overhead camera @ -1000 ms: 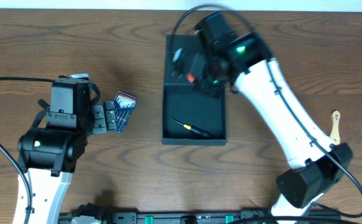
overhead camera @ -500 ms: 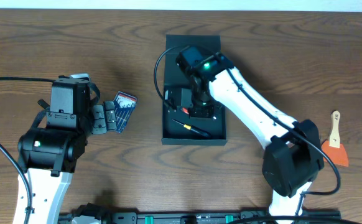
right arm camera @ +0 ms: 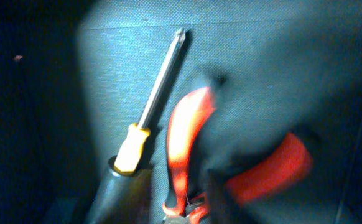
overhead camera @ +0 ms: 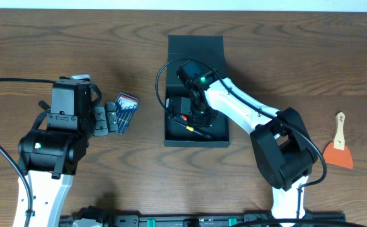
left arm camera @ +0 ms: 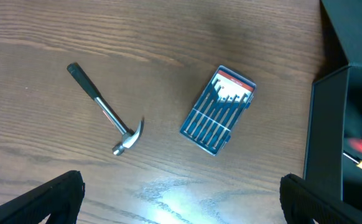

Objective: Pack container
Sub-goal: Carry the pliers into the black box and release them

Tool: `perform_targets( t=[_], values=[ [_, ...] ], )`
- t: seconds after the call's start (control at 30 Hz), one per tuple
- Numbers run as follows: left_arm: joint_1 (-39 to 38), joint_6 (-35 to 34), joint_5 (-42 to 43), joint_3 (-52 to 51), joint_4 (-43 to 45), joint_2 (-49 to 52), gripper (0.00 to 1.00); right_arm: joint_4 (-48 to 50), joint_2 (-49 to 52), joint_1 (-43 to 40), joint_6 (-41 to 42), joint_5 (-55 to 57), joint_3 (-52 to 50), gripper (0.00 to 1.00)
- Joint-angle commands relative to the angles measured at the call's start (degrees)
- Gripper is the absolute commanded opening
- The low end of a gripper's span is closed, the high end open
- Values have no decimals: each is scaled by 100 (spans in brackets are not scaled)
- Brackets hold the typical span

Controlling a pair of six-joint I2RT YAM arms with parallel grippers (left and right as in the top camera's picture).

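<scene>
Right pincer (overhead camera: 193, 116) is hanging down inside the container (overhead camera: 196, 143), walls all round it, red-handled pliers (right arm camera: 184, 143) and a screwdriver (right arm camera: 151, 99) lying just beneath. Is it gripping them? Cannot tell. Left pincer (left arm camera: 181, 180) is gaping wide, empty, the container sitting off to its right.

Screwdriver (right arm camera: 153, 93) lies beside red-handled tool (right arm camera: 184, 137) in container (right arm camera: 280, 74).

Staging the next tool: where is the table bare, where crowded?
Bare wood: far side right of the container, toward the scraper, and far left beyond the screwdriver set. Crowded inside the container, where the right gripper, pliers and screwdriver sit.
</scene>
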Motion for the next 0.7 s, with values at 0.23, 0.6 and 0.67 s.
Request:
perform_targets(
  t=[0.23,0.6,0.67],
  values=[
    [31,-55,-70,125,-13,-11,98,-20,-68,-164,487,-7,48,77],
    [31,-55,-70,125,2,-9,98,-1408,-1045,-332,2490,999,2240,93],
    [31,-55,-70,125,7,-9,99,-1552,-1255,-535,3126,1268,2699,93]
  ],
)
